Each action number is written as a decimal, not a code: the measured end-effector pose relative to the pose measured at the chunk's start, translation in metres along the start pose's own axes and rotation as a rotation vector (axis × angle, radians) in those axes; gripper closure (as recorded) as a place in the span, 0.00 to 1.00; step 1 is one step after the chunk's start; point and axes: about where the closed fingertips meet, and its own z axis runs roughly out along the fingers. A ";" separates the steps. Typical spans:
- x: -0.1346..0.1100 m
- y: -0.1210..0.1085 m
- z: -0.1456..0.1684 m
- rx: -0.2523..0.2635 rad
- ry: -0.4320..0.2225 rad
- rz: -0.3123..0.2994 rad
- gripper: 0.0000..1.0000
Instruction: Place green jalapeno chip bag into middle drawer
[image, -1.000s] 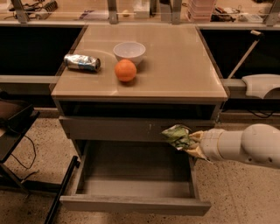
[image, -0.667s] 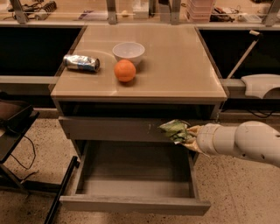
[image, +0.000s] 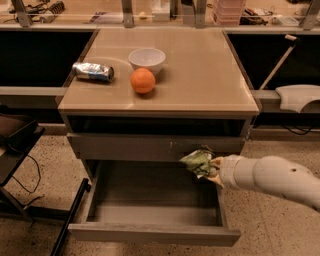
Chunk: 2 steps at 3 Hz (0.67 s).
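The green chip bag (image: 196, 162) is crumpled and held in the air at the tip of the gripper (image: 210, 167), which is clamped on the bag's right side, with the bag sticking out to the left of it. Behind the gripper, the white arm (image: 280, 176) runs off to the right and out of view. Directly below and to the left of the gripper lies the middle drawer (image: 150, 234), pulled out, its grey tray bare. The bag hangs over the tray's right rear corner and does not appear to touch it. Just behind the gripper and the bag is a closed grey drawer front (image: 130, 147) with pale marks on it, and the bag overlaps its lower edge. Above the gripper is the tan table top (image: 200, 75). Well up and to the left of the gripper, on that top, sits an orange (image: 142, 80), with a white bowl (image: 147, 59) just behind it and a crushed can (image: 93, 71) lying on its side farther left.
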 end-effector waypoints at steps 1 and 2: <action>0.046 0.021 0.054 0.000 0.085 -0.060 1.00; 0.075 0.009 0.122 0.014 0.089 -0.045 1.00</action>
